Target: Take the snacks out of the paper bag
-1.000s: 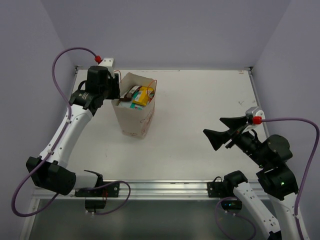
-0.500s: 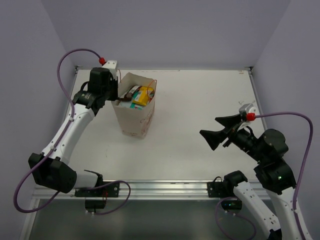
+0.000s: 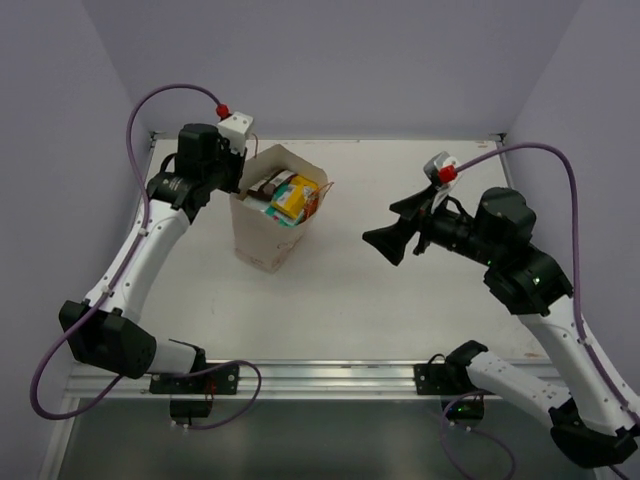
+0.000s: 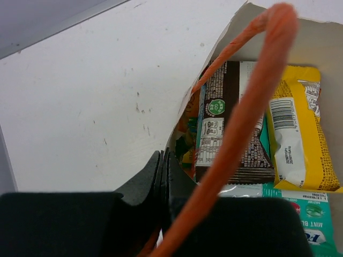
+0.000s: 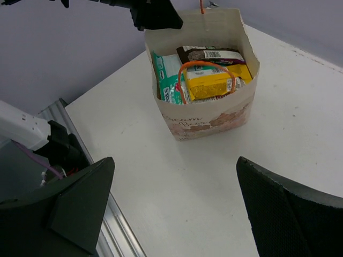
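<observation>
The cream paper bag (image 3: 262,235) stands at the back left of the table, tilted, with its mouth open. Several snacks lie inside: a yellow packet (image 3: 296,195), a dark brown bar (image 3: 271,183) and a teal mint packet (image 4: 300,214). My left gripper (image 3: 237,180) is shut on the bag's near rim (image 4: 187,107); the orange string handle (image 4: 252,107) crosses in front of its camera. My right gripper (image 3: 380,222) is open and empty, above the table to the right of the bag, facing it. The right wrist view shows the bag (image 5: 214,120) and the packets inside.
The table (image 3: 420,290) has raised edges at the back and sides and an aluminium rail (image 3: 330,375) along its near edge. Lavender walls close in the back and both sides. Purple cables loop above both arms.
My right gripper has moved left and farther back, toward the bag. My left gripper has pulled the bag's rim, and the bag now leans and sits slightly turned.
</observation>
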### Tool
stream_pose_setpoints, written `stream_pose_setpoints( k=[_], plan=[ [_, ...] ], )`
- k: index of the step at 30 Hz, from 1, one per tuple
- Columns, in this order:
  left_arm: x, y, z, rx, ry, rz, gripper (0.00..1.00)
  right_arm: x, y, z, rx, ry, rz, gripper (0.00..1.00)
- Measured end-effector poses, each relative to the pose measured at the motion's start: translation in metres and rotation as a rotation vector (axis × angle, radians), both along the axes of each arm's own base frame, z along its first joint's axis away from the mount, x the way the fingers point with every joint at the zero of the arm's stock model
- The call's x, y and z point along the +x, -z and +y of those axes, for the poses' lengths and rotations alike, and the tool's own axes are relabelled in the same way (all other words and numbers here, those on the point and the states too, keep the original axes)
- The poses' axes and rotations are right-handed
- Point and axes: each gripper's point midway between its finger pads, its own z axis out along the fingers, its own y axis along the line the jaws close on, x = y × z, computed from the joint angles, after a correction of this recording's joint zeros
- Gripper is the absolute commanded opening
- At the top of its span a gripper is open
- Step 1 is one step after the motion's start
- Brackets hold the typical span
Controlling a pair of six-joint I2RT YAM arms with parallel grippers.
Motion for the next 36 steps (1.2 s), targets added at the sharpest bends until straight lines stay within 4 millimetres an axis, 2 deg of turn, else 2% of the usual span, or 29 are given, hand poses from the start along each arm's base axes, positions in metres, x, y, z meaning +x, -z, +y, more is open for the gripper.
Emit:
stream_pose_setpoints(
  k=[3,8,12,13,16,21,25,32,36],
  plan=[
    [0.0,-0.007,-0.009,-0.002,0.066,-0.018,0.0,0.01,0.001,0.018,-0.025,-0.021,0.002,0.99],
    [-0.005,-0.011,-0.026,0.034,0.164,-0.043,0.0,0.024,0.014,0.057,-0.096,-0.066,-0.008,0.97],
    [-0.022,-0.013,-0.048,0.057,0.248,-0.091,0.0,0.03,0.028,0.089,-0.155,-0.104,-0.037,0.92],
    [-0.025,-0.014,-0.051,0.058,0.261,-0.103,0.0,0.031,0.033,0.096,-0.172,-0.111,-0.04,0.85],
    [-0.038,-0.018,-0.059,0.055,0.297,-0.137,0.0,0.034,0.043,0.114,-0.218,-0.135,-0.068,0.84],
    [-0.045,-0.02,-0.061,0.044,0.312,-0.164,0.0,0.045,0.049,0.125,-0.261,-0.14,-0.128,0.84],
    [-0.043,-0.019,-0.064,0.035,0.321,-0.177,0.0,0.058,0.053,0.134,-0.271,-0.126,-0.156,0.78],
    [-0.043,-0.015,-0.064,0.028,0.32,-0.194,0.0,0.081,0.094,0.157,-0.323,-0.107,-0.076,0.74],
    [-0.049,-0.018,-0.063,0.012,0.321,-0.211,0.0,0.085,0.107,0.164,-0.317,-0.097,-0.029,0.75]
  ],
)
